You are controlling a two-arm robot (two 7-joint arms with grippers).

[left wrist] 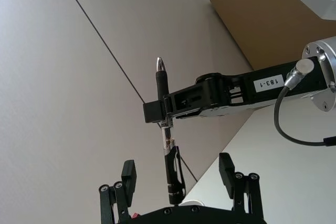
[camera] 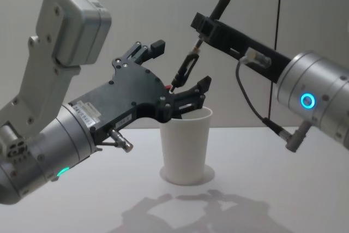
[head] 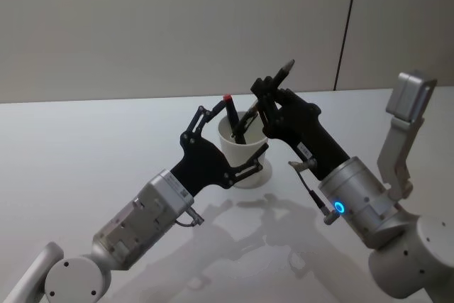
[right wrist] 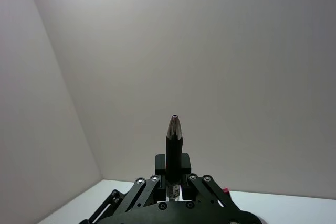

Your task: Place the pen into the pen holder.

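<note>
Right claw [camera: 203,25] clamped on pen [camera: 197,47], held tilted above pen holder [camera: 185,144], lower end just over rim. Left claw [camera: 174,75] spread wide around rim, gripping nothing. Risks: early release, pen strikes rim or red-tipped pen [head: 231,108] inside, tips pen holder on table [head: 85,147].

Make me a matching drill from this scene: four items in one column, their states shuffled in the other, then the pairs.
Items:
1. right tool
2. left tool
3. black pen with a silver tip
4. plain white paper cup

States:
A. standing upright on the white table
B. open, fingers either side of the cup's rim
C. shut on the pen
D. tilted, lower end at the cup's mouth

Pairs: 1-C, 2-B, 3-D, 4-A
</note>
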